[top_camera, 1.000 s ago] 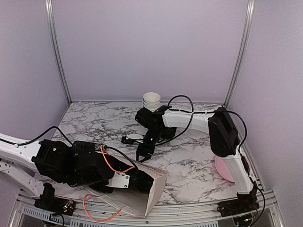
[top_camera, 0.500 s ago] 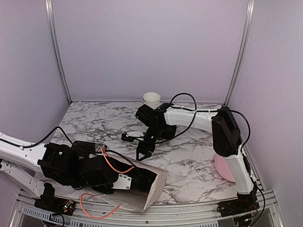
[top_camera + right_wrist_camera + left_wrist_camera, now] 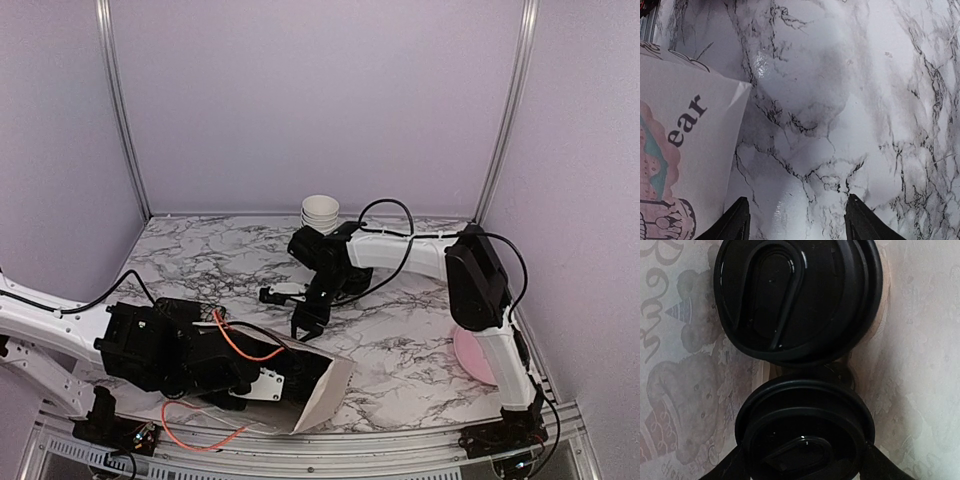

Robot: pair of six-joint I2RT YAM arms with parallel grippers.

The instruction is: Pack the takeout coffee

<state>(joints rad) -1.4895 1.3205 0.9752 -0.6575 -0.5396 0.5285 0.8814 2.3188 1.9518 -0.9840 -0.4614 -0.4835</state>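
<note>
Left wrist: inside the bag (image 3: 680, 365), left pincer (image 3: 805, 464) grips near cup (image 3: 805, 422) beside far cup (image 3: 795, 300); right arm's pincer (image 3: 797, 212) part open.

You're looking at a white marble-patterned table (image 3: 420, 350) veined in grey, closed in by plain lavender-grey walls (image 3: 320, 100) on the far side, left and right. Silver metal posts (image 3: 122, 110) rise at the far corners. A metal rail (image 3: 400, 452) runs along the near edge. Soft light glints off the tabletop.

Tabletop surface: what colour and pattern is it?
The tabletop is white marble-patterned with dark grey veins, clearest in the right wrist view.
</note>
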